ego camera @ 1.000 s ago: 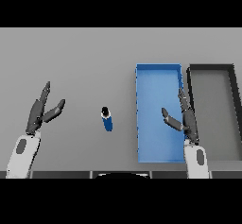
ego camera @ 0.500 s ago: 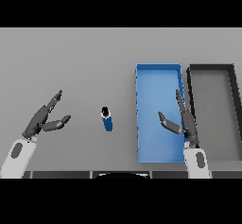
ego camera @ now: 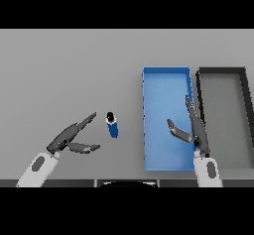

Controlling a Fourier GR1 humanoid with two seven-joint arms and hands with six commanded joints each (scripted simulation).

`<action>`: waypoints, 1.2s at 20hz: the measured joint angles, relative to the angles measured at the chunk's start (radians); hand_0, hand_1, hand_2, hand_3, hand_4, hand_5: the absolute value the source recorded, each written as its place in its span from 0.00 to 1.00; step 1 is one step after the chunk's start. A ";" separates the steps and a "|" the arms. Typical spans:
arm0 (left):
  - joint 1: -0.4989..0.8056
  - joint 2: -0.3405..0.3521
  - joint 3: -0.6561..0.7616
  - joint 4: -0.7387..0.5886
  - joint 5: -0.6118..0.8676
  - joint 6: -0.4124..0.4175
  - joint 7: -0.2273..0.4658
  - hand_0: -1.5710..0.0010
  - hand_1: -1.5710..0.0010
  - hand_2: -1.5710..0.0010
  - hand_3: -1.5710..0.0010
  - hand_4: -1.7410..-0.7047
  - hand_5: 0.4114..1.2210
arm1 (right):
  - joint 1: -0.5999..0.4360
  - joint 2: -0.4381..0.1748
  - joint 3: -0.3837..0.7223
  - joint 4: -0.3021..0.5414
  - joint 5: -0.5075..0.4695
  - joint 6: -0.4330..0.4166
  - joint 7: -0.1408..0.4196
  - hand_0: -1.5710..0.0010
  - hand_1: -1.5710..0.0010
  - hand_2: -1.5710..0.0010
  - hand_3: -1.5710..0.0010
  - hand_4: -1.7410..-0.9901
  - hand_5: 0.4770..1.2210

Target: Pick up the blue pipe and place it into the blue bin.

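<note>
A short blue pipe point(ego camera: 113, 125) with a dark end lies on the grey table, left of the blue bin point(ego camera: 149, 89). My left hand point(ego camera: 71, 136) is open, fingers stretched toward the pipe, a small gap short of it on its lower left. The right hand point(ego camera: 192, 128) is open and hovers over the bin's right side, holding nothing. Nothing lies inside the blue bin.
A dark grey bin point(ego camera: 244, 111) stands right beside the blue one, at the table's right edge. The grey table point(ego camera: 64, 70) stretches out to the left and the back.
My left hand has swung down and to the right, tilting its fingers toward the pipe. The right hand has drifted slightly lower. The pipe has stayed put.
</note>
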 measured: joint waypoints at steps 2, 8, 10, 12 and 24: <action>-0.018 -0.048 -0.027 0.015 -0.016 0.007 0.010 1.00 1.00 1.00 1.00 0.57 0.05 | -0.021 0.008 0.005 0.022 0.007 -0.002 0.024 1.00 1.00 1.00 1.00 0.70 0.20; -0.097 -0.190 -0.061 0.133 -0.068 0.050 -0.011 1.00 1.00 1.00 1.00 0.58 0.06 | -0.014 0.008 0.003 0.000 0.007 -0.007 0.023 1.00 1.00 1.00 1.00 0.71 0.20; -0.126 -0.224 -0.062 0.176 -0.075 0.055 -0.017 1.00 1.00 1.00 1.00 0.60 0.06 | -0.007 -0.006 -0.013 -0.003 -0.008 -0.001 0.034 1.00 1.00 1.00 1.00 0.71 0.21; -0.143 -0.240 -0.075 0.215 -0.108 0.064 -0.030 1.00 1.00 1.00 1.00 0.64 0.03 | 0.003 0.000 -0.003 -0.001 0.002 -0.001 0.010 1.00 1.00 1.00 1.00 0.69 0.22; -0.186 -0.392 -0.048 0.333 -0.038 0.062 -0.102 0.62 0.52 0.45 0.42 0.29 0.62 | 0.002 0.000 -0.009 0.010 0.006 -0.008 -0.004 1.00 1.00 1.00 1.00 0.69 0.24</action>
